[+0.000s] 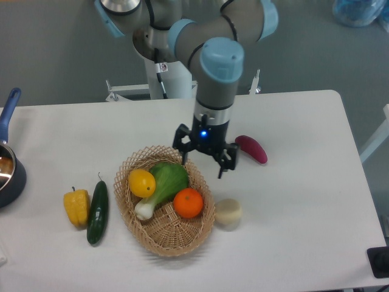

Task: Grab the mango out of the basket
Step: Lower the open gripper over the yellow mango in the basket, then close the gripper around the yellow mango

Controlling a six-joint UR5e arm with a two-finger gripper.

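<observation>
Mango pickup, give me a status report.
Gripper open, empty, above basket rim. Mango untouched in basket. Leafy green and orange crowd it.

A tan woven pattern is shown by the basket [164,234]. The mango [141,182] is coloured yellow, the orange [188,202] bright orange. A black gripper [203,162] with a blue light is seen. The table [304,231] is coloured white, the cucumber [97,212] dark green.
</observation>
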